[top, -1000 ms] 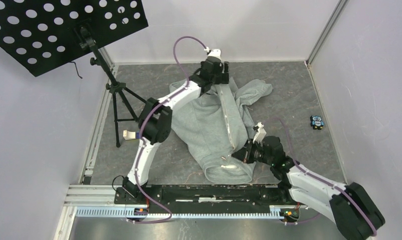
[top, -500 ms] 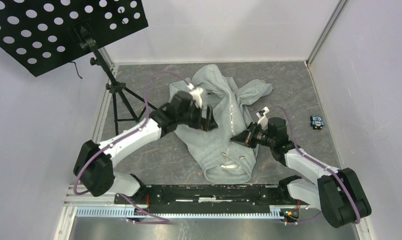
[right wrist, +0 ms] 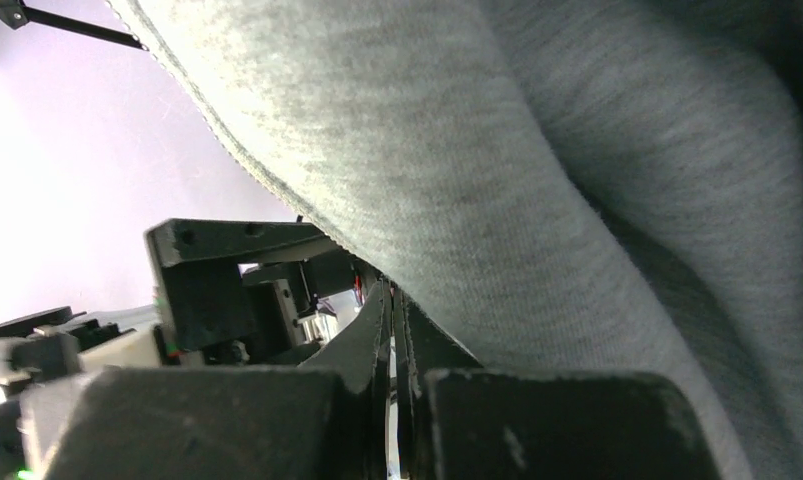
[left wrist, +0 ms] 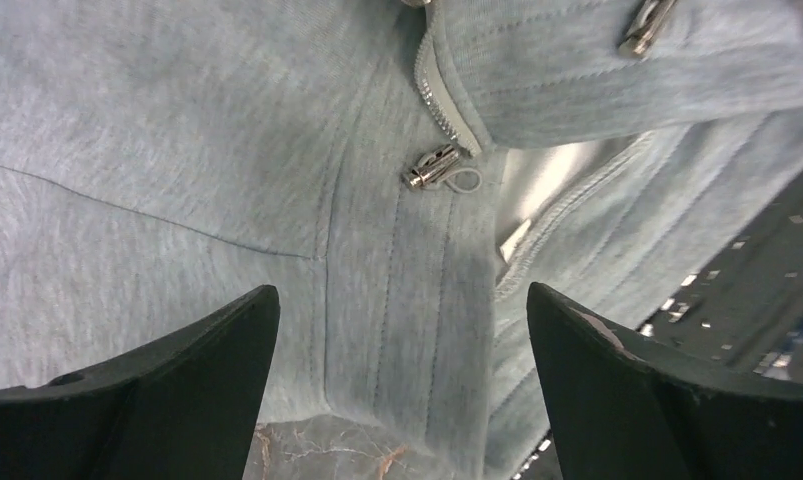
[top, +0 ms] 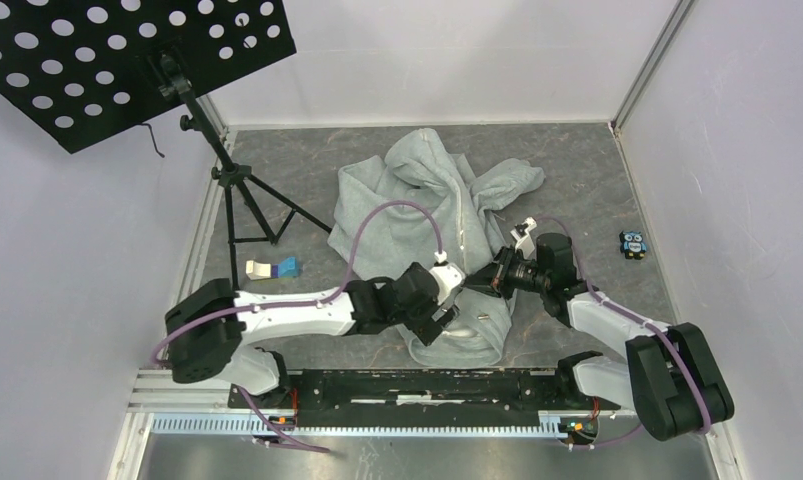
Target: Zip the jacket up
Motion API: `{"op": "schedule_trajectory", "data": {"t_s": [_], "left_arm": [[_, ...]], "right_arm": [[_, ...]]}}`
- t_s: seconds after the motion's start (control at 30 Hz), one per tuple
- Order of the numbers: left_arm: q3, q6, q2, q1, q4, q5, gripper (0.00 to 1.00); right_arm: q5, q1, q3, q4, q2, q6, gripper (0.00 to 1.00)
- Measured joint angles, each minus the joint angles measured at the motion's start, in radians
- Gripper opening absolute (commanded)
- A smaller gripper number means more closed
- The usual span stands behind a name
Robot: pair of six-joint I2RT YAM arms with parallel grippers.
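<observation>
Although rumpled, the jacket [top: 417, 170] lies spread, grey (zipper pull [left wrist: 432, 167] silver).

A black perforated panel [top: 107, 60] sat tilted atop a black tripod [top: 239, 200] at the left of a grey marbled counter [top: 597, 180]. A small cream-and-blue object [top: 274, 269] lay near the tripod's feet. A tiny owl figure [top: 633, 244] lay near the right wall. White walls enclosed the counter.

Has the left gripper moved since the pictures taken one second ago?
Yes. The left gripper went from the far end of the jacket toward the base rail, now above its hem.
</observation>
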Motion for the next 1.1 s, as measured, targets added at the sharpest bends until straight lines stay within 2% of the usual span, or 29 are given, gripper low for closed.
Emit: {"op": "schedule_trajectory", "data": {"t_s": [0.13, 0.2, 0.3, 0.47, 0.53, 0.73, 0.97, 1.1], "left_arm": [[0.023, 0.046, 0.088, -0.067, -0.002, -0.109, 0.94], [0.042, 0.058, 0.127, -0.089, -0.002, -0.146, 0.72], [0.076, 0.054, 0.187, -0.105, -0.017, -0.233, 0.48], [0.103, 0.019, 0.220, -0.106, -0.092, -0.377, 0.11], [0.099, -0.008, 0.191, -0.106, -0.127, -0.404, 0.04], [0.005, -0.180, -0.099, -0.107, -0.210, -0.473, 0.02], [-0.268, -0.480, -0.510, -0.107, -0.197, -0.487, 0.02], [-0.360, -0.615, -0.647, -0.108, -0.205, -0.468, 0.02]], "right_arm": [[-0.005, 0.000, 0.000, -0.001, -0.014, 0.000, 0.00], [-0.007, 0.000, 0.000, -0.001, -0.018, -0.002, 0.00], [-0.006, -0.001, 0.003, -0.010, -0.018, -0.010, 0.00], [-0.006, -0.006, 0.008, -0.030, -0.031, -0.031, 0.00], [-0.007, -0.006, 0.016, -0.039, -0.031, -0.037, 0.00], [-0.021, -0.010, 0.051, -0.052, -0.005, -0.053, 0.00], [-0.062, -0.007, 0.084, -0.047, 0.069, -0.058, 0.00], [-0.080, -0.005, 0.086, -0.047, 0.080, -0.072, 0.00]]}}
